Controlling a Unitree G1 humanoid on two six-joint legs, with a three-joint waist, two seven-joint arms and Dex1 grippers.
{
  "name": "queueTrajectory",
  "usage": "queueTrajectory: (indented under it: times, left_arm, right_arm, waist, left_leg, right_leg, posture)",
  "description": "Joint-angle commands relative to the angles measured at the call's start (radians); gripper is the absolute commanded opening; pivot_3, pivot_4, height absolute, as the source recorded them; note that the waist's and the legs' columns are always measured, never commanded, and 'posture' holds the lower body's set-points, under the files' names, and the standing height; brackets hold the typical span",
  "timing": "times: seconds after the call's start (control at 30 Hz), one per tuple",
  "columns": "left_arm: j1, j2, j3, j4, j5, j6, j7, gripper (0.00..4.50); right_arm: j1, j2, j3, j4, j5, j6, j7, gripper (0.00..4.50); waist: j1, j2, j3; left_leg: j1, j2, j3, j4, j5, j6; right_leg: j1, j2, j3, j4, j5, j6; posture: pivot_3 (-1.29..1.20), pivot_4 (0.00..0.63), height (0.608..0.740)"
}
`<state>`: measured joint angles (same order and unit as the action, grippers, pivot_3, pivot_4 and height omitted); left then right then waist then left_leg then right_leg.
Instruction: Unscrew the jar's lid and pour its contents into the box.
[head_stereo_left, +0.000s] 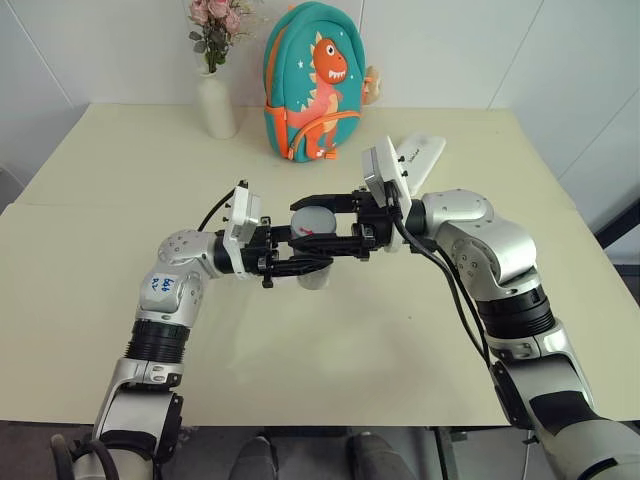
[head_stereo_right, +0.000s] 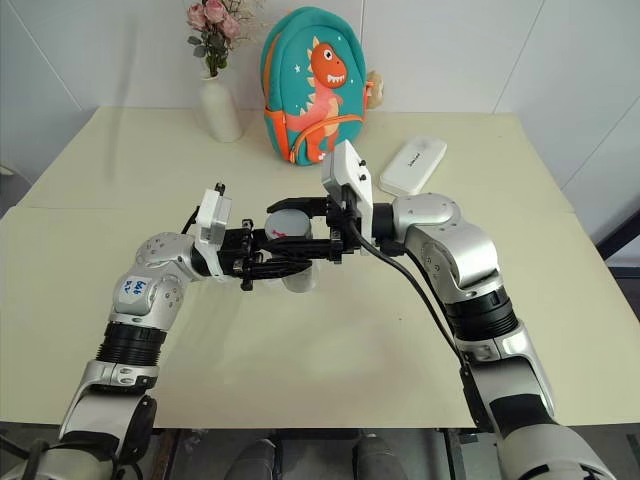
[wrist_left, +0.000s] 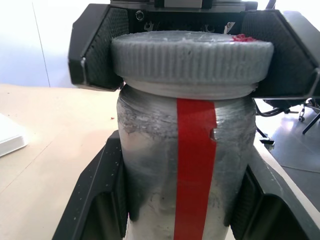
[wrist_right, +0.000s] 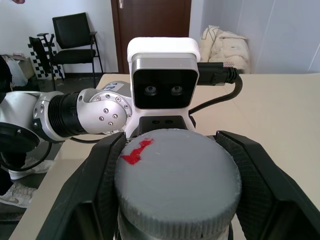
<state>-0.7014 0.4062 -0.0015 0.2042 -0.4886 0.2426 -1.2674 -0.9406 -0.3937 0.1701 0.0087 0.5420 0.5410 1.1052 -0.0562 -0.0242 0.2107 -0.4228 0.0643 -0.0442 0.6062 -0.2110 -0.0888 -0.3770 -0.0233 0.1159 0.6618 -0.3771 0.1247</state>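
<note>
Above the middle of the table, the jar (head_stereo_left: 313, 275) hangs upright, a silvery-clear cylinder with a red strip (wrist_left: 192, 170) down its side. My left gripper (head_stereo_left: 318, 262) comes in from the left and is shut on the jar's body, one finger (wrist_left: 100, 195) on each side. The grey ribbed lid (wrist_right: 177, 185), with a small red mark, sits on top of the jar. My right gripper (head_stereo_left: 305, 222) reaches in from the right and is shut on the lid, its fingers (wrist_right: 90, 195) pressed against the rim. The contents are hidden inside the jar. The box is out of view.
At the back of the cream table (head_stereo_left: 120, 180) stand a white vase of pink flowers (head_stereo_left: 215, 100) and a teal dinosaur backpack (head_stereo_left: 312, 85). A white oblong case (head_stereo_left: 420, 158) lies at the back right, behind my right wrist.
</note>
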Motion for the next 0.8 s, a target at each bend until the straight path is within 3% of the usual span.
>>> queueTrajectory:
  times: [0.03, 0.8]
  left_arm:
    - [0.058, -0.019, -0.086, -0.018, 0.024, 0.011, -0.042, 2.03]
    - [0.115, -0.031, -0.123, -0.047, 0.034, -0.012, -0.051, 2.03]
  right_arm:
    - [-0.09, 0.017, -0.144, -0.049, 0.036, -0.064, -0.089, 2.56]
    - [-0.122, 0.052, -0.154, -0.03, 0.035, -0.109, -0.091, 2.56]
  waist:
    - [0.0, 0.0, 0.0]
    - [0.001, 0.0, 0.0]
  left_leg:
    - [0.0, 0.0, 0.0, 0.0, 0.0, 0.0]
    - [0.0, 0.0, 0.0, 0.0, 0.0, 0.0]
  right_leg:
    - [0.0, 0.0, 0.0, 0.0, 0.0, 0.0]
    - [0.0, 0.0, 0.0, 0.0, 0.0, 0.0]
  posture:
    - [0.0, 0.15, 0.74]
    - [0.0, 0.15, 0.74]
